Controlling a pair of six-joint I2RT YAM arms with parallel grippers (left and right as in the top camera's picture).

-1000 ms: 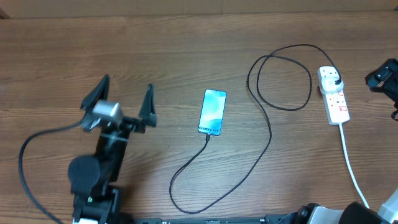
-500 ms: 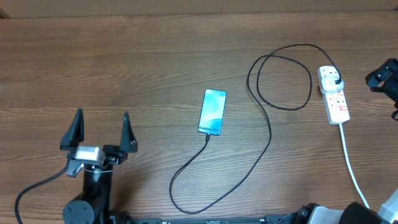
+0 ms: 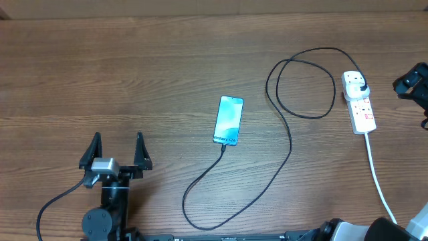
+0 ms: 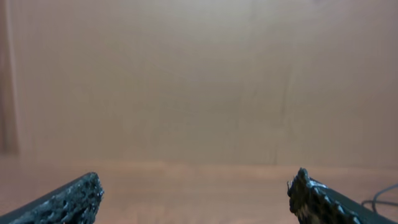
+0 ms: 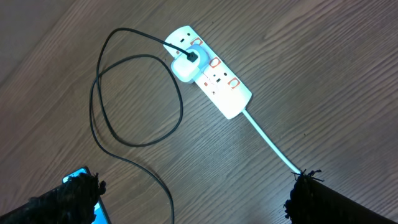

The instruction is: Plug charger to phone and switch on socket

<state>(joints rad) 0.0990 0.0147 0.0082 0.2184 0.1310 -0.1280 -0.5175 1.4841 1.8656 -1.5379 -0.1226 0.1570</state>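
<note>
- Wide open across the left and far side of the table (image 3: 134, 60): bare wood, easy passage.
- Mid-table, blocked low by the phone (image 3: 228, 120), lying flat, with the charger (image 3: 291, 144) tip at its near end.
- Right of that, strung across by the black cable, with a big loop just left of the socket (image 3: 359, 106).
- Open from above onto the red switches; plug (image 3: 356, 83) standing in the middle outlet, white cord (image 3: 378, 177) trailing toward the near edge.

I count: phone (image 3: 228, 120), one; charger (image 3: 291, 144), one; socket (image 3: 359, 104), one, bearing three red switches (image 5: 214, 62); thick white cord (image 5: 268, 139), one.
</note>
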